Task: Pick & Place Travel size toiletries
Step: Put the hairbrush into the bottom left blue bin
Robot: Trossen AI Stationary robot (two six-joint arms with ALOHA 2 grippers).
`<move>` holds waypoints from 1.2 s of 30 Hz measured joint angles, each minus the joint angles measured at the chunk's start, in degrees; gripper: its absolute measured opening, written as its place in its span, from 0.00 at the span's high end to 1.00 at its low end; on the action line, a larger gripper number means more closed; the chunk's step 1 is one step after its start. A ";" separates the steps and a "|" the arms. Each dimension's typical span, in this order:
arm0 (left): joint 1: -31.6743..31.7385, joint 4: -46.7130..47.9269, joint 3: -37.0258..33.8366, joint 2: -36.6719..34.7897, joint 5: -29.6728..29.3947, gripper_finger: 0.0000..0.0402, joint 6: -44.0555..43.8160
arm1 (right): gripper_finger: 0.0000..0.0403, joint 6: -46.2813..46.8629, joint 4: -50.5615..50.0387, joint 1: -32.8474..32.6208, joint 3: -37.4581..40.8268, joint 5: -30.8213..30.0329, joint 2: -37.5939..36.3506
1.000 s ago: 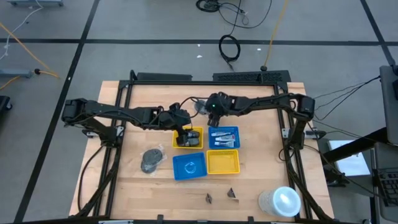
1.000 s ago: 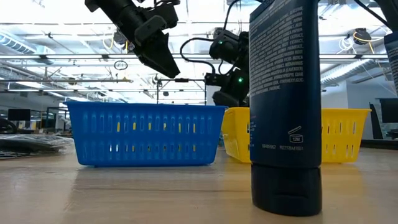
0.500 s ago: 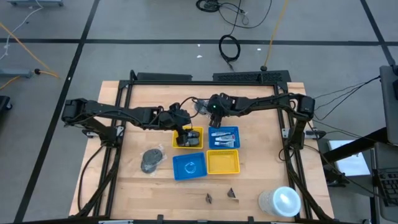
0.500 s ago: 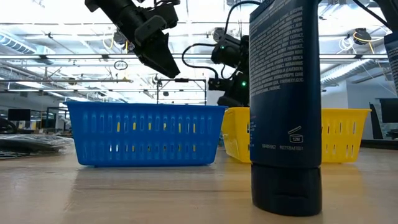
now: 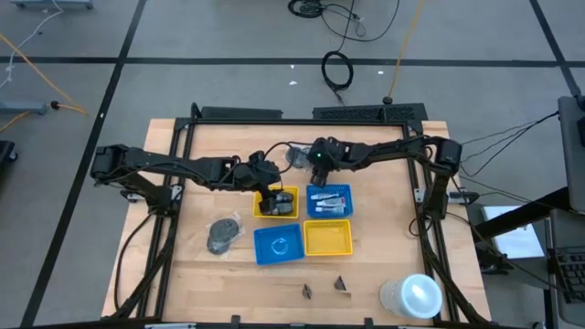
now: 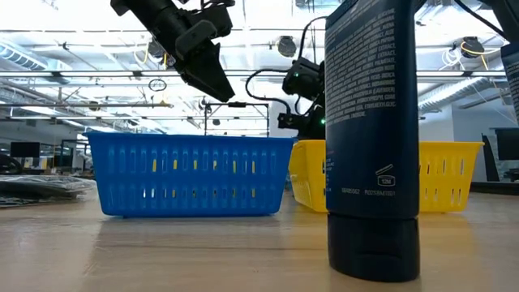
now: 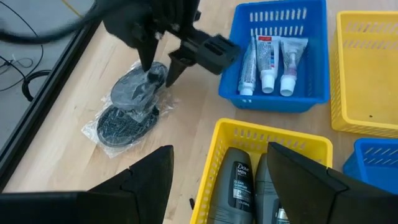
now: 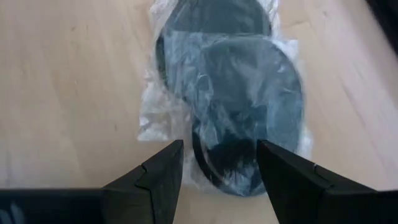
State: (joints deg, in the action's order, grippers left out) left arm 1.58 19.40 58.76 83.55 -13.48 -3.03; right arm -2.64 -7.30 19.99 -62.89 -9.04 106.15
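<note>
Three small white squeeze tubes (image 7: 267, 59) lie side by side in the far blue basket (image 5: 329, 201), caps toward the table's left edge. My right gripper (image 7: 160, 73) is open and hangs just beyond that basket, over a clear plastic bag of dark oval discs (image 8: 230, 106) that lies flat on the wood. Its two fingers stand on either side of the bag's end. My left gripper (image 7: 217, 180) is open above the yellow basket of dark bottles (image 5: 276, 203), touching nothing. My right gripper comes at the bag of dark discs (image 7: 134, 106) from above, pointing down, with its fingers open. One fingertip (image 7: 149, 74) is very close to the plastic. I cannot tell whether it touches the plastic.
An empty-looking blue basket (image 5: 277, 243) and a yellow basket (image 5: 327, 238) sit nearer the table's near edge. A grey bagged bundle (image 5: 222, 234) lies to their left. Two dark squeeze tubes stand near the near edge.
My right gripper has shifted a little toward the table's right edge while staying over the bag of dark discs. My left arm has kept still.
</note>
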 joint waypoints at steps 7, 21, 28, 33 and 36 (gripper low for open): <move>0.00 0.00 0.00 0.00 0.00 0.36 0.00 | 0.59 -0.04 0.02 0.07 0.00 0.11 0.92; 0.00 0.01 0.00 0.00 0.05 0.36 -0.11 | 0.99 0.78 0.25 -0.17 0.00 0.11 1.03; 0.00 0.02 0.00 0.00 0.05 0.36 -0.13 | 1.00 0.90 -0.21 -0.55 0.02 0.18 -0.06; 0.00 0.00 0.00 0.00 0.03 0.36 -0.15 | 1.00 1.01 -0.05 -1.12 0.02 0.25 -4.27; 0.00 0.00 0.00 0.01 -0.04 0.36 -0.14 | 1.00 1.47 -0.01 -2.00 0.02 0.26 -7.52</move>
State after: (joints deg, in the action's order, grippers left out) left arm 1.58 19.40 58.76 83.56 -13.52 -3.16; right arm -1.16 -7.32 17.99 -62.87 -8.77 98.63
